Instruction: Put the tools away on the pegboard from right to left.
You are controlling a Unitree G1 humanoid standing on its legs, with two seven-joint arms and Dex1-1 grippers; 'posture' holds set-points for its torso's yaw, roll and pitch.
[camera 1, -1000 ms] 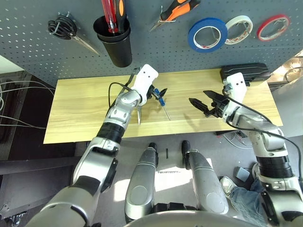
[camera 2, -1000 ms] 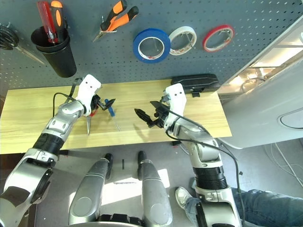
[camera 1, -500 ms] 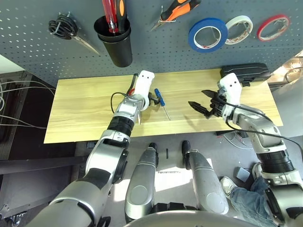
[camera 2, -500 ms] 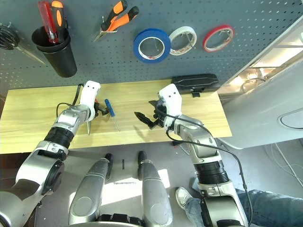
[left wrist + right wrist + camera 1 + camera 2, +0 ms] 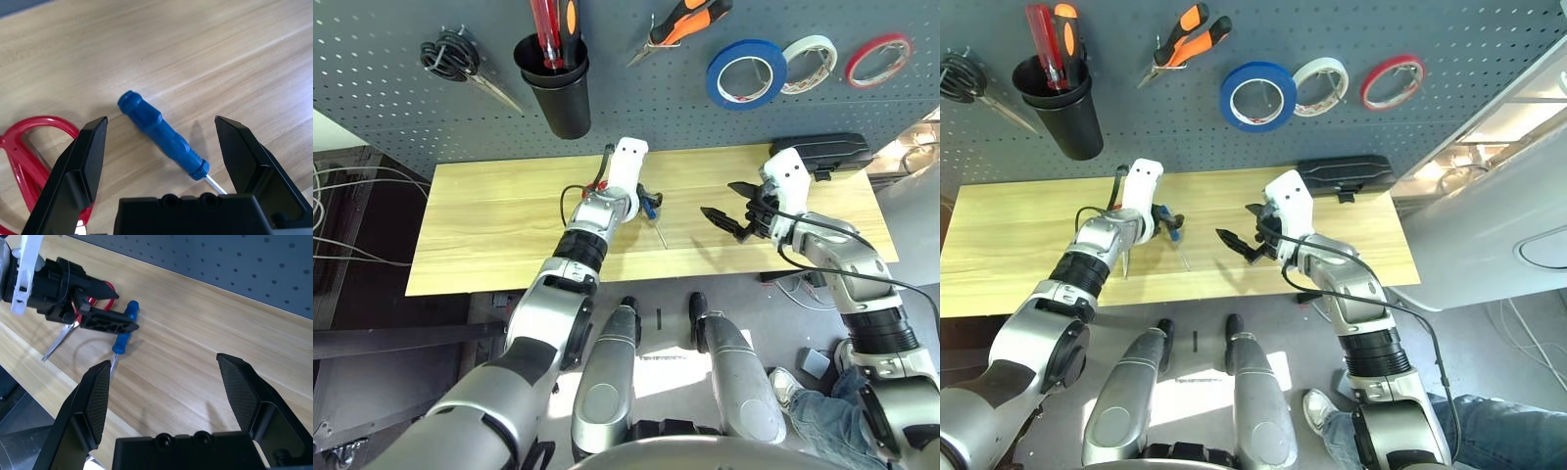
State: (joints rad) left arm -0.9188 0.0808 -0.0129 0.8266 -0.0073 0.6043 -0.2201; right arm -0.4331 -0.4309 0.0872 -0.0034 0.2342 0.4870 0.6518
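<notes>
On the wooden table (image 5: pixel 489 215) lies the small blue-handled screwdriver (image 5: pixel 161 134), with the red-handled scissors (image 5: pixel 44 119) just beside it. My left gripper (image 5: pixel 648 203) hovers over the screwdriver's handle, open, one finger on each side and not touching it. My right gripper (image 5: pixel 720 201) stands open above the table to the right, holding nothing. The wide blue tape roll (image 5: pixel 746 73) and the orange-and-black pliers (image 5: pixel 680 22) hang on the pegboard (image 5: pixel 636 98).
A black cup (image 5: pixel 555 93) on the board holds a red and an orange screwdriver. Black scissors (image 5: pixel 450 61) hang at its left, white tape (image 5: pixel 808 62) and red tape (image 5: pixel 878 57) at its right. A black case (image 5: pixel 818 149) lies at the table's back right.
My left gripper has turned and lowered toward the table and now straddles the blue screwdriver's handle. My right gripper has drifted slightly left. Both have stayed open.
</notes>
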